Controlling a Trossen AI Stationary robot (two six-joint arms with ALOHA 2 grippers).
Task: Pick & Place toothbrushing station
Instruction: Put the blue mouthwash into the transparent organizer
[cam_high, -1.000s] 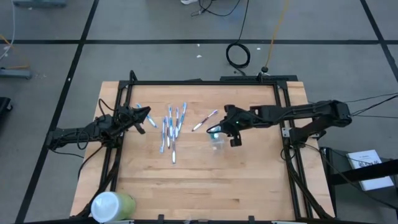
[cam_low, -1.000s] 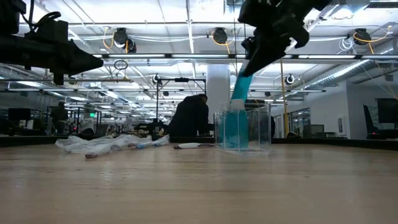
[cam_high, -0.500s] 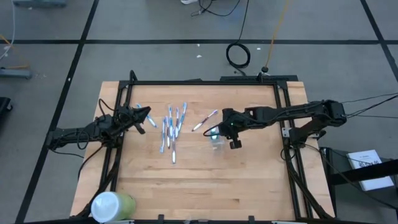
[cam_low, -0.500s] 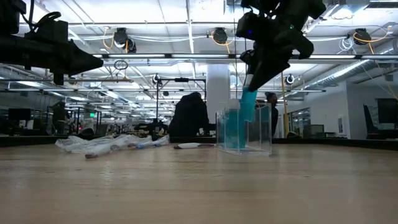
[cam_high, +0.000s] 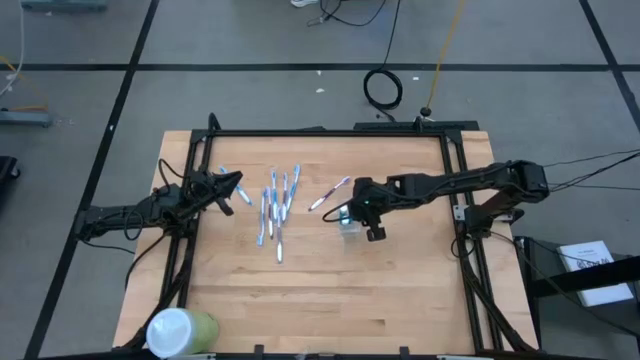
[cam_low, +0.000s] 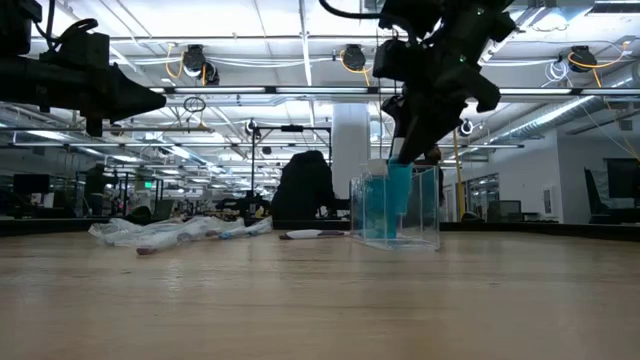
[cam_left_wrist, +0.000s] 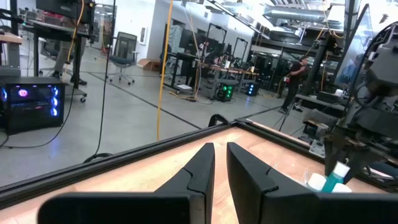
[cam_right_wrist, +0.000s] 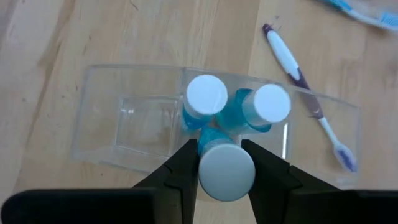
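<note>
A small clear plastic cup (cam_right_wrist: 118, 124) stands on the table right of centre (cam_high: 349, 227). Two blue tubes with white caps (cam_right_wrist: 206, 94) (cam_right_wrist: 272, 103) stand upright inside it. My right gripper (cam_high: 352, 212) is above the cup, shut on a third blue tube (cam_low: 398, 190). A pinkish-purple brush (cam_right_wrist: 292, 65) lies just beyond the cup. Several blue-and-white toothbrushes (cam_high: 276, 205) lie flat at the table's middle. My left gripper (cam_high: 236, 182) hovers level at the far left, shut and holding nothing. My right gripper pinches the tube at its capped upper end (cam_right_wrist: 226, 171), one finger on each side. The fingers slant down from the table's right. The tube hangs below them, slightly tilted, its lower part (cam_low: 397, 205) inside the cup beside the other two. Whether it touches the cup's floor cannot be told.
A large pale-green cylindrical container (cam_high: 180, 330) stands at the near left corner. A black frame (cam_high: 330, 132) runs along the table's far edge and sides. Bare wood lies across the near half of the table (cam_high: 330, 300).
My right gripper has gone down and a little toward the table's left, still shut on the tube. The tube's lower end, which hung above the cup's rim, now sits inside the cup.
</note>
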